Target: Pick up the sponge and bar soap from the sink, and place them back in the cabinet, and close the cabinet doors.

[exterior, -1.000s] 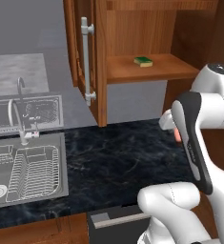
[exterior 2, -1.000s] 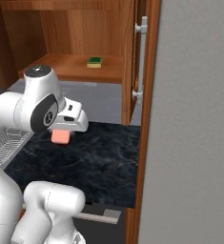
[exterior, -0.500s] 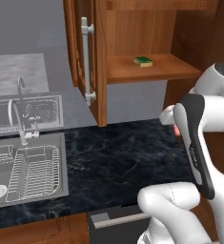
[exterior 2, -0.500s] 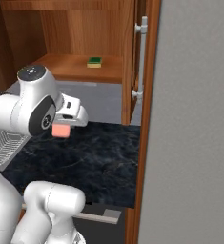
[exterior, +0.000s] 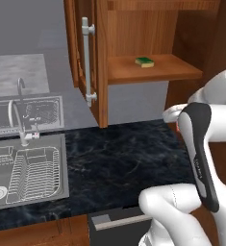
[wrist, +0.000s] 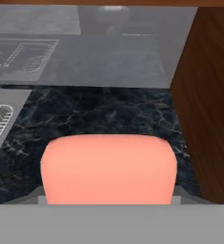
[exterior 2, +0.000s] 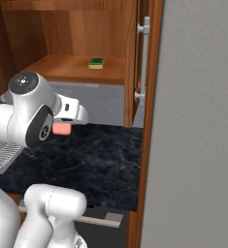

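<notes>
Raised higher than a second ago, the gripper [exterior 2: 62, 127] stays clamped on the salmon-pink bar soap [wrist: 108, 167]; the dark green sponge [exterior: 144, 61] lies on the reddish-brown wooden cabinet's [exterior: 182, 69] shelf. No writing legible.

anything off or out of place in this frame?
Nothing stands out. The sponge lies flat on the cabinet shelf, the cabinet doors hang open, and the gripper holds the bar soap above the dark counter. No spill or damage visible.
</notes>
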Controlling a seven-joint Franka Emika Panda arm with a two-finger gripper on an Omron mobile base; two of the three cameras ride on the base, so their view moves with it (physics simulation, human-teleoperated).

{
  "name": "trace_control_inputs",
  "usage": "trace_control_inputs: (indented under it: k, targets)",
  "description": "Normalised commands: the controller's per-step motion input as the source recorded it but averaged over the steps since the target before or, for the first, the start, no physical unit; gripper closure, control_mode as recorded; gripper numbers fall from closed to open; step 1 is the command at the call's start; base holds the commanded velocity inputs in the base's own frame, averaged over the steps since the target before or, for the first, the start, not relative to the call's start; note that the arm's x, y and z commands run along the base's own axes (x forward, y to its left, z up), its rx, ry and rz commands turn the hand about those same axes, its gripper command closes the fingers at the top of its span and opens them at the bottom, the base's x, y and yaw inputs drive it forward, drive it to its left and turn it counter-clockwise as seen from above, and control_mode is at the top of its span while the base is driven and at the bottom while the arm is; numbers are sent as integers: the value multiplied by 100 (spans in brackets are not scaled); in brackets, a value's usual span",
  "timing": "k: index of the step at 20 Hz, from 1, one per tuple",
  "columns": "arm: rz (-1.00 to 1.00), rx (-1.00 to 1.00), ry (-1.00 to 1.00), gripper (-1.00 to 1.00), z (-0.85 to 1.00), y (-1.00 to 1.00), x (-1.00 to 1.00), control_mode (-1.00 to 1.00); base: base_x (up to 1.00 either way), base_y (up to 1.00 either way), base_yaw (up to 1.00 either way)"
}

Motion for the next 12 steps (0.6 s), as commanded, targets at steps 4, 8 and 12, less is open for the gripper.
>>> trace_control_inputs:
  k: [4,8,12]
  targets:
    - [0,0,-16,100,24,0,0,-100,0,0,0]
    - [0,0,-10,100,33,6,1,-100,0,0,0]
    - [2,0,-3,100,31,13,3,-100,0,0,0]
